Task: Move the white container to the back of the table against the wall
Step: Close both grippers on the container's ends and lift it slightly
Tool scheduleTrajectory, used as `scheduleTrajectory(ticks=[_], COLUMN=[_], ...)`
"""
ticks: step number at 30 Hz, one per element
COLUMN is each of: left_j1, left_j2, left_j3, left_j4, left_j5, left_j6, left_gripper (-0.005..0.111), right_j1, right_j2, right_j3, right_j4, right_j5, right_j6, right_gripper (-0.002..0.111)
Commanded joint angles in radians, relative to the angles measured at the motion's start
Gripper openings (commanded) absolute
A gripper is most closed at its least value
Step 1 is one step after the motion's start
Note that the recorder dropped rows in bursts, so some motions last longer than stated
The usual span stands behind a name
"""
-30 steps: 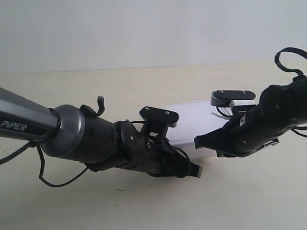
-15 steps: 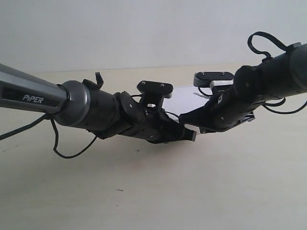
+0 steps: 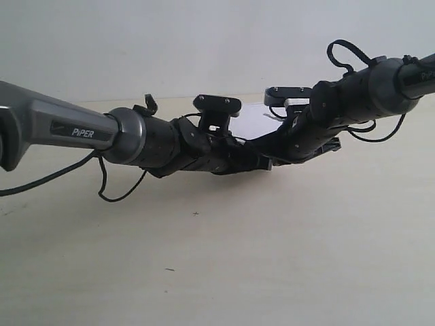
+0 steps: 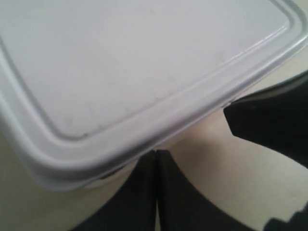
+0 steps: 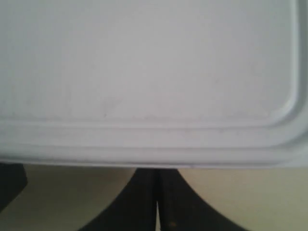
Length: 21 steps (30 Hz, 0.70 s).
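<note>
The white container (image 3: 257, 125) lies flat on the table (image 3: 272, 258), close to the wall (image 3: 204, 41) and mostly hidden behind both arms. Its rimmed lid fills the left wrist view (image 4: 144, 67) and the right wrist view (image 5: 154, 72). My left gripper (image 4: 156, 153) is shut, empty, its tips against the container's side under a rounded corner. My right gripper (image 5: 156, 171) is also shut and empty, its tips against the container's long side. In the exterior view the left gripper (image 3: 267, 164) and the right gripper (image 3: 261, 155) meet in front of the box.
Bare beige table spreads in front of the arms, with a few tiny dark specks (image 3: 196, 214). The right gripper's black finger (image 4: 269, 120) shows in the left wrist view, close beside the left one. Loose cables (image 3: 115, 193) hang from the left arm.
Both arms have reached further back toward the wall with shut grippers against the container. The container has slid away from the camera and now sits much nearer the wall.
</note>
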Motion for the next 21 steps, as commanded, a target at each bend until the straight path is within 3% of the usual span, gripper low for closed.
scheduleTrajectory(ticks=[1,11,21], left_j1=[0.027,0.088,0.103], left_j2=[0.048,0.118,0.193], left_j3=[-0.066,-0.233,-0.351], left_j4=[0.001,0.001,0.001], left_j5=[0.002,0.027,0.044], left_j6=[0.007,0.021,0.060], left_gripper=[0.000,0.000,0.000], right_j1=[-0.014,-0.024,-0.024], right_j2=[0.038,0.184,0.238], right_j3=[-0.058,-0.298,-0.416], right_j4=[-0.019,-0.016,-0.011], right_j5=[-0.025,-0.017,-0.030], right_j6=[-0.008,-0.042,-0.042], right_gripper=[0.000,0.000,0.000])
